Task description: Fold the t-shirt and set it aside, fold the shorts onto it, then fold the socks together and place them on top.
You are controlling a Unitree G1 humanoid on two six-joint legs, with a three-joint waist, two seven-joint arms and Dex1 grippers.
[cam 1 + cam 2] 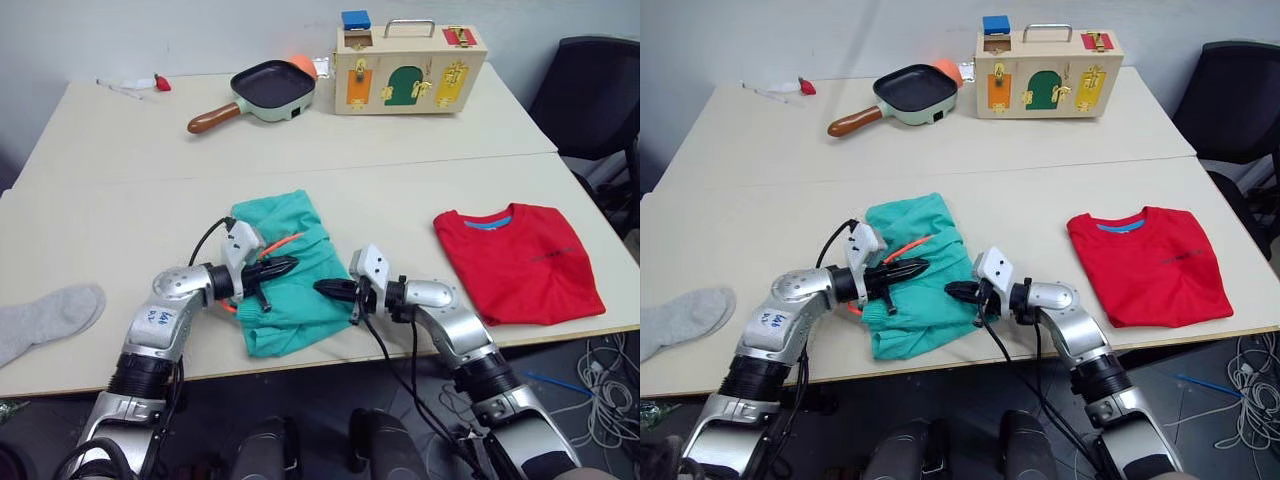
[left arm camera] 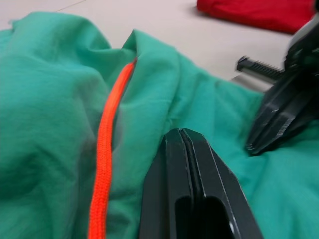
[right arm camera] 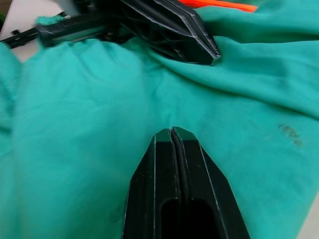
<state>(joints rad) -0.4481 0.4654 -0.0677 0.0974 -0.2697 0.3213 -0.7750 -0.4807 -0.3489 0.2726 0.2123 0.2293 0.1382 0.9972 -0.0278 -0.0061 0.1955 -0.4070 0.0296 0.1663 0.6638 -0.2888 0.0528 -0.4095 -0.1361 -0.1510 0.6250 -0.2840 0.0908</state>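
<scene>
Even, soft indoor light; head views crisp, wrist views blurred up close.

The pale tabletop [image 1: 420, 190] is evenly lit without glare, and shadows under the shorts [image 1: 290, 275] and the t-shirt [image 1: 520, 262] are faint and short. In the wrist views the orange drawstring [image 2: 107, 149] and nearby teal folds look soft, probably out of focus, while the left gripper [image 2: 182, 137] shows a dull sheen.

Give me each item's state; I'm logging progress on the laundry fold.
T-shirt: folded, set aside.
Shorts: partly folded, rumpled, drawstring out.
Sock: flat, unfolded.
Left gripper: shut, over shorts.
Right gripper: shut, over shorts.
Pan: upright, empty.
Latch box: doors closed.
</scene>
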